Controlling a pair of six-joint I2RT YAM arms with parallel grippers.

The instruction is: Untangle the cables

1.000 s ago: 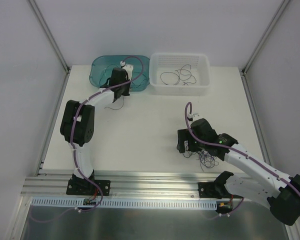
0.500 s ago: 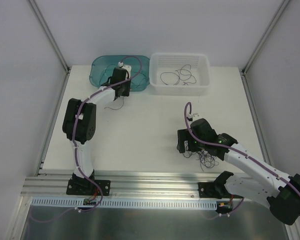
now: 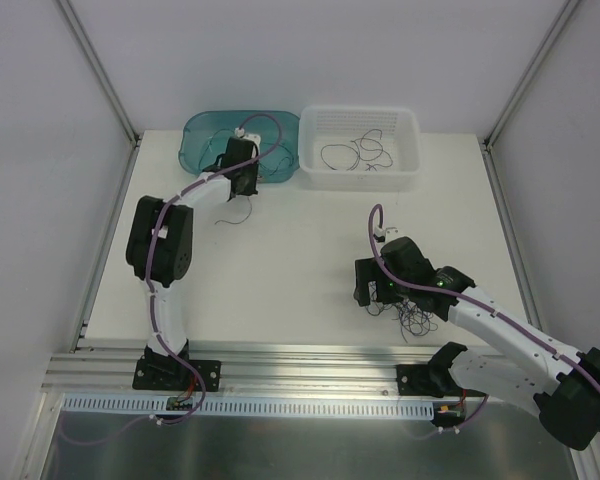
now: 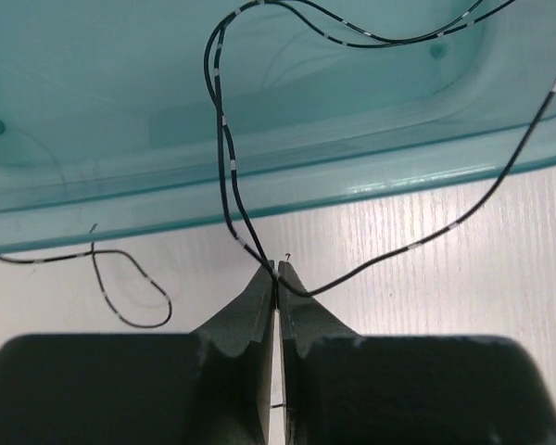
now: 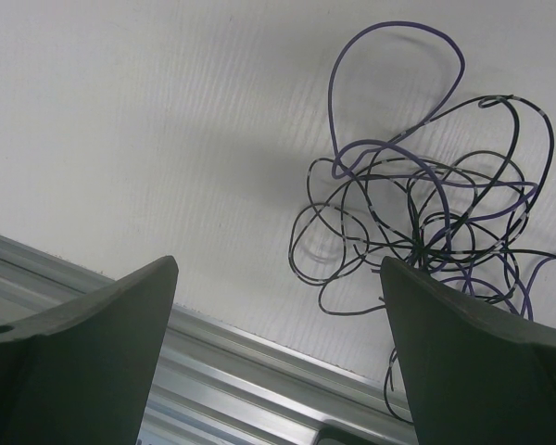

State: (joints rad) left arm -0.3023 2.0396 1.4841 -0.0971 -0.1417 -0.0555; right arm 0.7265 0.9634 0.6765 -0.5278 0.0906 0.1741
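**Top external.** The left gripper sits at the near wall of the teal tub. Its jaws are closed on a thin black cable that trails onto the white table just in front of the tub. A white basket stands just beside the tub, on its right, with several loose cables curled inside. Well apart from the tub, toward the table's near right edge, the right gripper stands over a tangle of dark wires.

**Left wrist.** The left gripper has its fingertips pressed together with no gap, pinching the black cable just in front of the tub's wall. From the pinch the cable rises across that wall, and another stretch of it runs off to the right over the table.

**Right wrist.** The right gripper has its jaws spread wide and grips nothing. The tangle, black and purple strands knotted together, lies on the table ahead of the right-hand finger. A metal rail runs along the table's edge.
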